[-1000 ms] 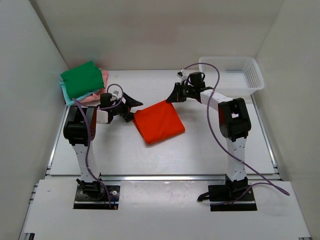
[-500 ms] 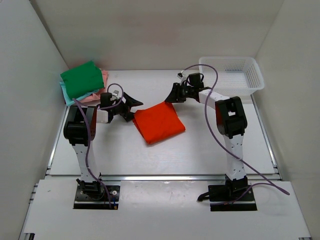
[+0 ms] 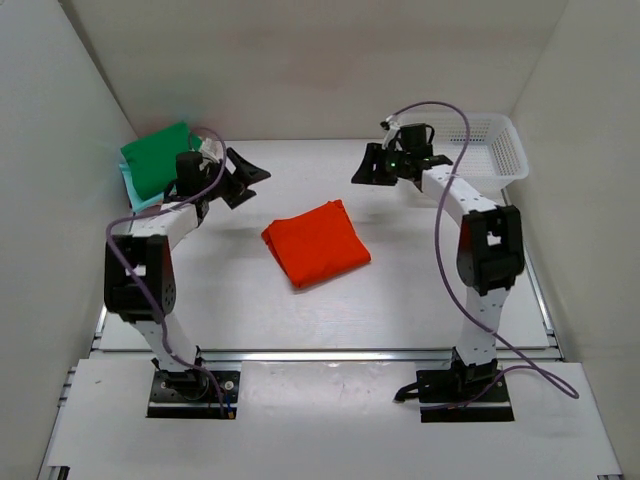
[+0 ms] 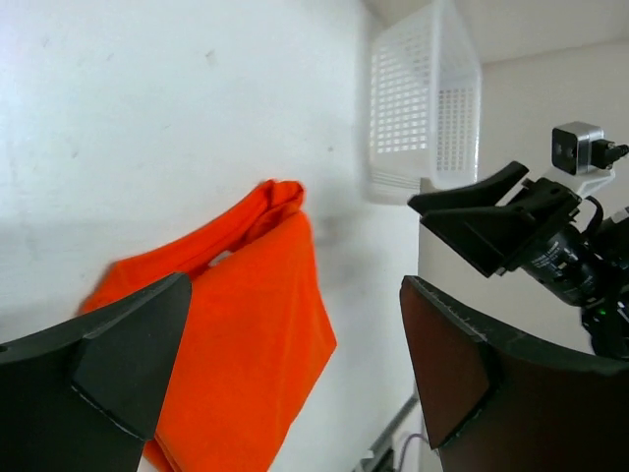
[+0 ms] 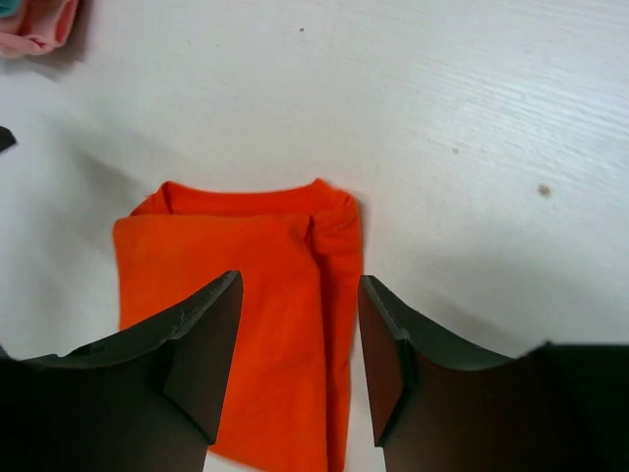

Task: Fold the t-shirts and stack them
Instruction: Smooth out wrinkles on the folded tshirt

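The bright orange t-shirt point(image 3: 315, 243) lies folded in a rough square at the middle of the table, also seen in the left wrist view point(image 4: 246, 334) and the right wrist view point(image 5: 236, 315). A folded green t-shirt point(image 3: 158, 158) tops a stack at the back left, with a teal edge point(image 3: 130, 188) beneath it; pink cloth point(image 5: 34, 28) shows in the right wrist view. My left gripper point(image 3: 243, 180) point(image 4: 295, 295) hangs open, back-left of the orange shirt. My right gripper point(image 3: 363, 167) point(image 5: 300, 283) hangs open, back-right of it. Neither holds anything.
A white mesh basket point(image 3: 505, 150) point(image 4: 423, 98) stands at the back right corner. White walls close in the table on the left, back and right. Purple cables loop off both arms.
My right gripper has opened, let go of the orange shirt's far corner and lifted back to the right. My left arm has swung back-left toward the stack, still open.
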You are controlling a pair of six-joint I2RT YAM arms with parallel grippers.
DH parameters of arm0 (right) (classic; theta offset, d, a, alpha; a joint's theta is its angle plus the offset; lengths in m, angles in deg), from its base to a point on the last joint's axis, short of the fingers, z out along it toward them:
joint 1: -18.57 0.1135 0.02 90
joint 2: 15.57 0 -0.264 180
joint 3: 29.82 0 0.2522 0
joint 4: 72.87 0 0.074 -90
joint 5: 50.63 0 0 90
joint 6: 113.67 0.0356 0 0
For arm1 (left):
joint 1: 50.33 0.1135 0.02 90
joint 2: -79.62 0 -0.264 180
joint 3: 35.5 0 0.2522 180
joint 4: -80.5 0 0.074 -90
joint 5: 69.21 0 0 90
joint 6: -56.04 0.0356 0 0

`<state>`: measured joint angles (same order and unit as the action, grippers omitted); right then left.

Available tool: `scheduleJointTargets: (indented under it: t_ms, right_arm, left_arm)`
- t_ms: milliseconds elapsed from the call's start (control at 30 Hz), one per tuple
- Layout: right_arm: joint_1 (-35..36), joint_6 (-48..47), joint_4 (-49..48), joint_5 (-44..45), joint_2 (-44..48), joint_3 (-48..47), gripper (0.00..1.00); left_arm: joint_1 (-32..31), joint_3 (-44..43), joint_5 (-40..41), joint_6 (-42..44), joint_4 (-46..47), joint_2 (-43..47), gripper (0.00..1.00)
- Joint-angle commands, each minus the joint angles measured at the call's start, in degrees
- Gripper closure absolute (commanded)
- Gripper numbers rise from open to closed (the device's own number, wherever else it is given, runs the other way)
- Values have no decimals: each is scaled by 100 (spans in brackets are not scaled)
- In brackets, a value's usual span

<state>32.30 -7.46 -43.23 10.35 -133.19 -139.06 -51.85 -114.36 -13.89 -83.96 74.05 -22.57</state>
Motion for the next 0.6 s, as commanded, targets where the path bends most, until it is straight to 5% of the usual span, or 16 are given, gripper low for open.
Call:
scheduleJointTargets:
  t_ms: [0, 300, 333, 367, 400, 467, 567]
  right_arm:
    - [-64, -127, 493, 176, 1029, 537, 52]
    - [-398, -487, 925, 458, 3209, 2313, 52]
    - [-389, -574, 917, 476, 3376, 2463, 50]
    - [-346, -583, 960, 519, 3412, 2525, 50]
    - [-319, -636, 917, 520, 3578, 2639, 50]
    - [-266, -636, 891, 494, 3728, 2806, 50]
    - [-222, -452, 733, 432, 3966, 3105, 50]
  left_arm:
    - [-67, -204, 277, 754, -730, 849, 1]
    - [-884, -55, 2182, 2573, -2610, 1570, 1]
    - [-955, -47, 2254, 2800, -2682, 1666, 7]
    - [-938, 40, 2324, 2855, -2682, 1798, 28]
    - [-964, 146, 2508, 2699, -2726, 1851, 38]
    - [-885, 322, 2510, 2513, -2770, 2001, 38]
    - [-903, 410, 2475, 2258, -3269, 2037, 59]
